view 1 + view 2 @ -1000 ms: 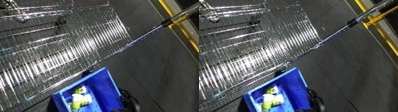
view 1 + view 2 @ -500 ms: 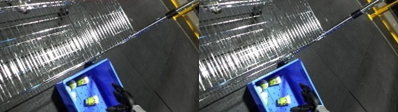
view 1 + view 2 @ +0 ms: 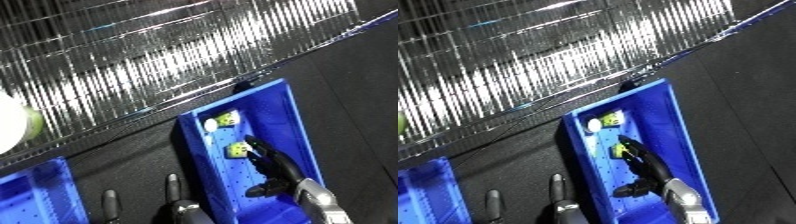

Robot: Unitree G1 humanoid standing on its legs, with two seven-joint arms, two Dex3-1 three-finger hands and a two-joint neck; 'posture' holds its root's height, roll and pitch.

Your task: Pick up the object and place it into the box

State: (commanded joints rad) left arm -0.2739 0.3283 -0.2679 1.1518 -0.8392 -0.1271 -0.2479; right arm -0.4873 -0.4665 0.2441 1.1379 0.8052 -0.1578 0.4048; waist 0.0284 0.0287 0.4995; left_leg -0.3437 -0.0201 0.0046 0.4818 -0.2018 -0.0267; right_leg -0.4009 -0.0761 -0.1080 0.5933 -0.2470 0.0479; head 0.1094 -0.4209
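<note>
Left eye view: dark floor, wire cart (image 3: 133,65) above, blue bin (image 3: 293,120) below. Right hand (image 3: 277,169) inside bin, fingers straight, tips touching yellow object (image 3: 238,149). Left hand (image 3: 173,192) near lower edge, fingers straight and spread.

Glossy blue plastic bin (image 3: 298,135), shiny metal wire cart (image 3: 133,65), matt dark floor (image 3: 364,70).
</note>
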